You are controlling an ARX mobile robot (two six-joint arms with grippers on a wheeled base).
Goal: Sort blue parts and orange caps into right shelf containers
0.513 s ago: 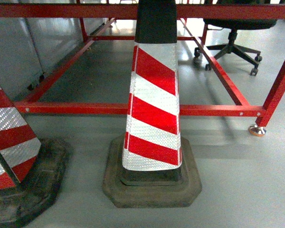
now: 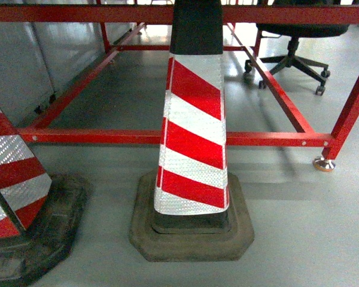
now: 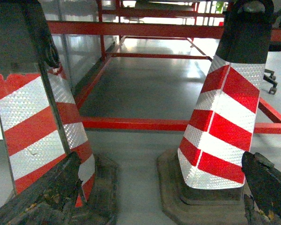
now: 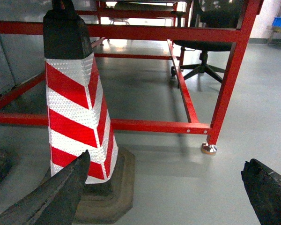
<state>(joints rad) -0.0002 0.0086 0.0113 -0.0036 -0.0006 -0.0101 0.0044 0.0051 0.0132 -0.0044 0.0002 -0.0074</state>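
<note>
Red-and-white striped traffic cone (image 2: 192,137) at centre, upright on a dark, worn square base (image 2: 191,230), black toward the top. Second striped cone (image 2: 12,173) at the near left, cut by the edge, on its own dark base. Beyond both, a red metal frame (image 2: 167,137) with a low rail running left to right, a leg on a round foot (image 2: 323,163) at the right. Black office chair (image 2: 293,57) on castors at far right. Grey floor (image 2: 299,233) throughout; pale wall panels (image 2: 24,66) at far left.

Grey floor (image 2: 299,239) — two striped cones (image 2: 193,131), red frame (image 2: 269,139).
</note>
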